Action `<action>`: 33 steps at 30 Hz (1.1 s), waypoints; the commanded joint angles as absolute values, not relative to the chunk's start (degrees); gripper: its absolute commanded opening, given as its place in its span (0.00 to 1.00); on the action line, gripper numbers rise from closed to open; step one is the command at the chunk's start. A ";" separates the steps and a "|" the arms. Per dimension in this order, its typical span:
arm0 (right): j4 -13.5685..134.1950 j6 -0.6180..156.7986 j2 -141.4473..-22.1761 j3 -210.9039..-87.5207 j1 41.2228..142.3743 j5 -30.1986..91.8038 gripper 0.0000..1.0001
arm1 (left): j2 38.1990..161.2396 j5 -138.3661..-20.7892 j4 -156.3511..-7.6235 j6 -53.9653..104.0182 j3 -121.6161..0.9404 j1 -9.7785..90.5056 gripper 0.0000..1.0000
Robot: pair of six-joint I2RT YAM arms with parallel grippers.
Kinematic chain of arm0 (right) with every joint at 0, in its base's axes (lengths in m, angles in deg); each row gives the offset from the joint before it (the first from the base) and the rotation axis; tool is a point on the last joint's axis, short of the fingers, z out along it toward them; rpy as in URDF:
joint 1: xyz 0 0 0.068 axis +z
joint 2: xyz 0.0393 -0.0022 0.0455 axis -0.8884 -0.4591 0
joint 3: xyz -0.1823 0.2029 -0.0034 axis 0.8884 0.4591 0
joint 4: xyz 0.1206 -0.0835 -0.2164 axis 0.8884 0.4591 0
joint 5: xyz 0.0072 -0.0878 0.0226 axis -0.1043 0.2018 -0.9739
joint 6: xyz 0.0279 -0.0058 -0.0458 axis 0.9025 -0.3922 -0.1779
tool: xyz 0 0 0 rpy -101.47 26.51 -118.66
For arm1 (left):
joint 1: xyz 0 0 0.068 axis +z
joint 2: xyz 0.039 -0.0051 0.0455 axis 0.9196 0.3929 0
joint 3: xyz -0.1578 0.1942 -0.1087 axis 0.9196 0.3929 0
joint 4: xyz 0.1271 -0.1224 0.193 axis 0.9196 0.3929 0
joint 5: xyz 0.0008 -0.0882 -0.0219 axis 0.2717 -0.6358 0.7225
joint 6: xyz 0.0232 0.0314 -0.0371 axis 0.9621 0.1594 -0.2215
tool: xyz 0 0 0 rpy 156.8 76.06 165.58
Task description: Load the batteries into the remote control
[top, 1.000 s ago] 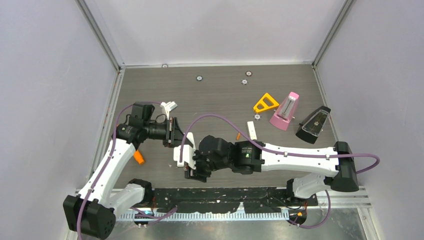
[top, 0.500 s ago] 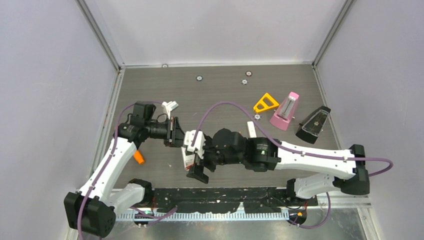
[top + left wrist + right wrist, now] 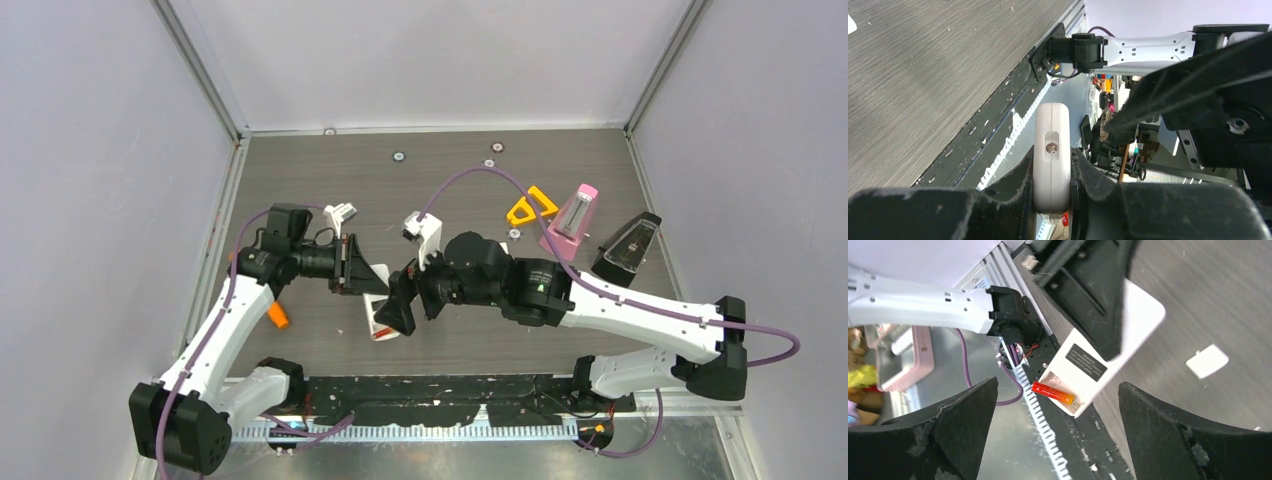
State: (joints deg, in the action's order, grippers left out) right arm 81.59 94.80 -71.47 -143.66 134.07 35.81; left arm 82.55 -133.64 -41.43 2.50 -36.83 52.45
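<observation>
My left gripper is shut on the white remote and holds it edge-on, its lower end reaching toward the table's front. In the left wrist view the remote sits clamped between the fingers of the left gripper. The right wrist view shows the remote's open battery bay with one orange-red battery lying in it. My right gripper is open and empty, its fingers spread wide and apart from the bay; from above, the right gripper hovers just right of the remote. The other batteries are out of view.
A thick orange stick lies by the left arm. A white camera mount sits on the left gripper. A yellow triangle, pink metronome and black metronome stand at the right. A small white cover lies on the table.
My right gripper opened and pulled back up and to the right, away from the remote's lower end, leaving the orange-red battery in the bay. The left gripper kept its hold, hardly moving.
</observation>
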 commanded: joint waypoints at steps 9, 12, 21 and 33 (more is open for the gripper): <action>79.32 117.29 -69.02 -135.61 130.62 42.65 0.98 | 80.97 -136.05 -46.32 0.31 -36.82 52.26 0.00; 78.73 117.49 -68.66 -134.65 130.61 43.67 0.90 | 81.03 -136.00 -47.74 -0.72 -36.73 52.27 0.00; 77.50 118.34 -68.80 -132.63 130.61 43.64 0.82 | 81.53 -135.70 -49.80 -2.66 -36.82 52.27 0.00; 76.39 118.39 -66.16 -130.18 130.61 44.17 0.77 | 82.72 -134.11 -51.98 -4.92 -36.60 52.27 0.00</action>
State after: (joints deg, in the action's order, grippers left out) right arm 79.38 117.99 -68.32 -130.44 130.68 42.72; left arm 82.40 -133.86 -48.49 -3.16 -36.59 52.36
